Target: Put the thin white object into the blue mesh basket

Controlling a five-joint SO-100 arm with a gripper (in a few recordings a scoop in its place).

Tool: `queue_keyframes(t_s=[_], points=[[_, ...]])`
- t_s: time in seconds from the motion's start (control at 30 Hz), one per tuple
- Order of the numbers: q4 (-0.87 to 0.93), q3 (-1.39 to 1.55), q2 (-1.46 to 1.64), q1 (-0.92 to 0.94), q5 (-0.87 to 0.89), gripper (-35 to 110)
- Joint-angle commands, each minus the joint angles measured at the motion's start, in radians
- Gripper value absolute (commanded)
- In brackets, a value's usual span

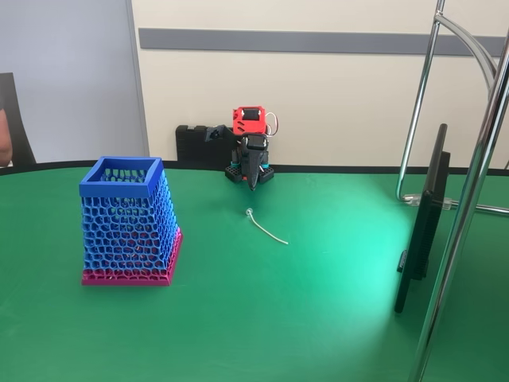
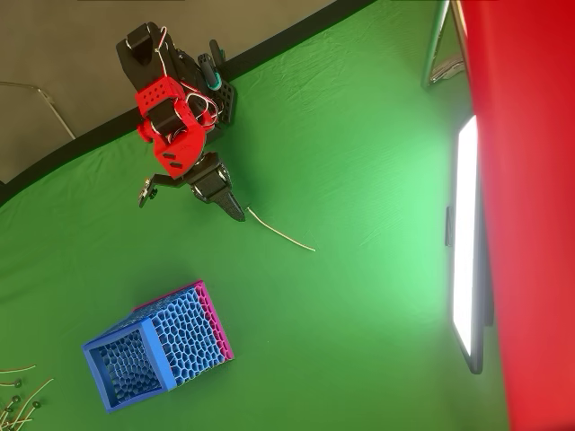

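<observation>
The thin white object lies flat on the green table, its small loop end nearest the arm. My gripper points down at the table just behind that loop end, shut and holding nothing. The arm is folded up at the table's back edge. The blue mesh basket stands upright on its magenta base, to the left in the fixed view, well apart from the strand and the gripper.
A dark flat screen stands on edge at the right, beside chrome stand poles. Several spare white strands lie at the overhead view's lower left. A person's hand shows at the left edge.
</observation>
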Motion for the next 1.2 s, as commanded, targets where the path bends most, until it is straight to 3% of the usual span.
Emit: queue_keyframes(t_s=[0.0, 0.73, 1.17], points=[[0.002, 0.008, 0.008, -0.003, 0.002, 1], [-0.008, -0.005, -0.017, -0.002, 0.046, 1], [-0.055, -0.238, -0.408, 0.048, 0.186, 1]])
